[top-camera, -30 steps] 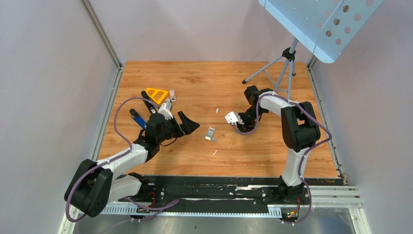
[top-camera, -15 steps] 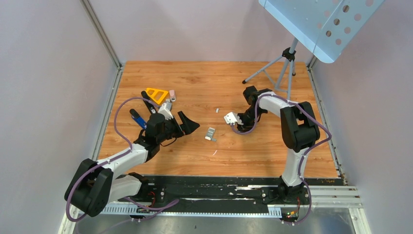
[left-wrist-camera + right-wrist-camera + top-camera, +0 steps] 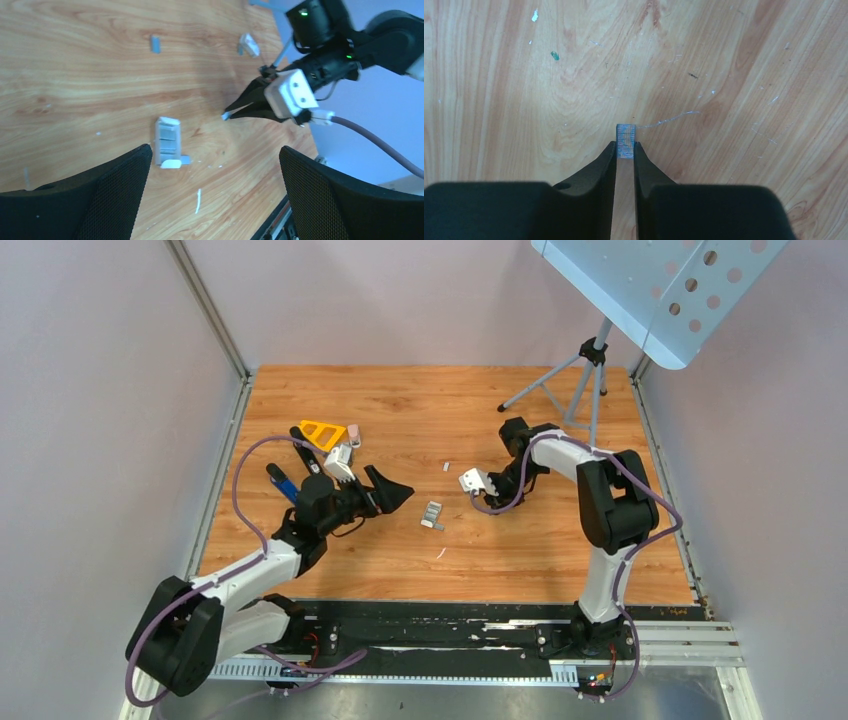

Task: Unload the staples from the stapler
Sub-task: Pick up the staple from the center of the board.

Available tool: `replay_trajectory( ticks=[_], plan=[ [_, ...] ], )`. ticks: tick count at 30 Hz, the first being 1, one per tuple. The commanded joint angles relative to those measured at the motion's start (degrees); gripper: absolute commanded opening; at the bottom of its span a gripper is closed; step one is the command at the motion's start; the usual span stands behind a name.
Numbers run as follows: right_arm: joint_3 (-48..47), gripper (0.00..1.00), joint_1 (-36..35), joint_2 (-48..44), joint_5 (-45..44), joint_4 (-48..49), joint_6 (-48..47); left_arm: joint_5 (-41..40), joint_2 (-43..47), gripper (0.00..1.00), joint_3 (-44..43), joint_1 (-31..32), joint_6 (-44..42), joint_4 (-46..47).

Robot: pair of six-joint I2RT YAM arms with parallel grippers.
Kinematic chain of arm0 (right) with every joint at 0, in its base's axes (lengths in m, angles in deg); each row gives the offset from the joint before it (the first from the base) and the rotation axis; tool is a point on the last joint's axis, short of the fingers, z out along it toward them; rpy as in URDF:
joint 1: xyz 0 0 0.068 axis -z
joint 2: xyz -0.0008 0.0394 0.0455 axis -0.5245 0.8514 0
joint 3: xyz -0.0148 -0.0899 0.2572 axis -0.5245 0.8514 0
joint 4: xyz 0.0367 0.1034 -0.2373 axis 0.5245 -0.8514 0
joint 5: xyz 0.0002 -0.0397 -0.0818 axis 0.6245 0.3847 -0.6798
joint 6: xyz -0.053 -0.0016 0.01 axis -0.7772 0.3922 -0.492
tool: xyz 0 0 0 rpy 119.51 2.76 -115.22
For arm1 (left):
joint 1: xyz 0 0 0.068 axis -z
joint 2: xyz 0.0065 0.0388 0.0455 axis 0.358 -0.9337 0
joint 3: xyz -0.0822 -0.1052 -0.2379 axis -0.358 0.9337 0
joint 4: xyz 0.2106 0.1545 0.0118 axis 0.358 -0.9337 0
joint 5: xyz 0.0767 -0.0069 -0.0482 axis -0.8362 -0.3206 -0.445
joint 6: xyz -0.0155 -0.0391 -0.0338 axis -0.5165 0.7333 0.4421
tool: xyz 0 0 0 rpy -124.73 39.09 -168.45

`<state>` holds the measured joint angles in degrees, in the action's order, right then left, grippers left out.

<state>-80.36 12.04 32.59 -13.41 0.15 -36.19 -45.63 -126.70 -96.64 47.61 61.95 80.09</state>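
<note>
Right gripper (image 3: 625, 149) pinches a staple strip (image 3: 625, 135); left gripper (image 3: 214, 152) stands spread wide.

From above, we see a grey ridged piece (image 3: 432, 513) on the wooden table (image 3: 400, 400), at 3 o'clock of the left gripper and 8 o'clock of the right. In the left wrist view, that piece lies between our mesh fingers (image 3: 100, 190), nearer the left one. In the right wrist view, the fingertips clamp the short strip, which pokes toward 12 o'clock.

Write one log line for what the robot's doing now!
right gripper: shut on small grey staple strip | left gripper: open, empty
</note>
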Motion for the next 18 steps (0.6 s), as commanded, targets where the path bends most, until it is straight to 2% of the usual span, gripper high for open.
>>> replay_trajectory(
  ticks=[1, 5, 10, 18],
  plan=[
    [2.1, 0.16, -0.8, -0.2, -2.0, 2.7, 8.2, -0.5, 3.9, 1.0, 1.6, 3.2, -4.0, 7.7],
    [2.1, 0.13, -0.7, -1.8, 0.3, 3.9, 17.6, -2.0, 6.3, 1.0, 3.7, 5.5, -6.6, 13.5],
    [2.6, 0.12, -0.3, -4.6, 5.5, 4.2, 28.8, -1.1, 5.1, 1.0, 8.2, 5.6, -3.6, 28.8],
    [0.8, 0.12, 0.4, -10.3, 23.2, 4.3, 47.2, 2.9, 0.2, 1.0, 6.6, 6.0, 1.5, 37.9]
  ],
)
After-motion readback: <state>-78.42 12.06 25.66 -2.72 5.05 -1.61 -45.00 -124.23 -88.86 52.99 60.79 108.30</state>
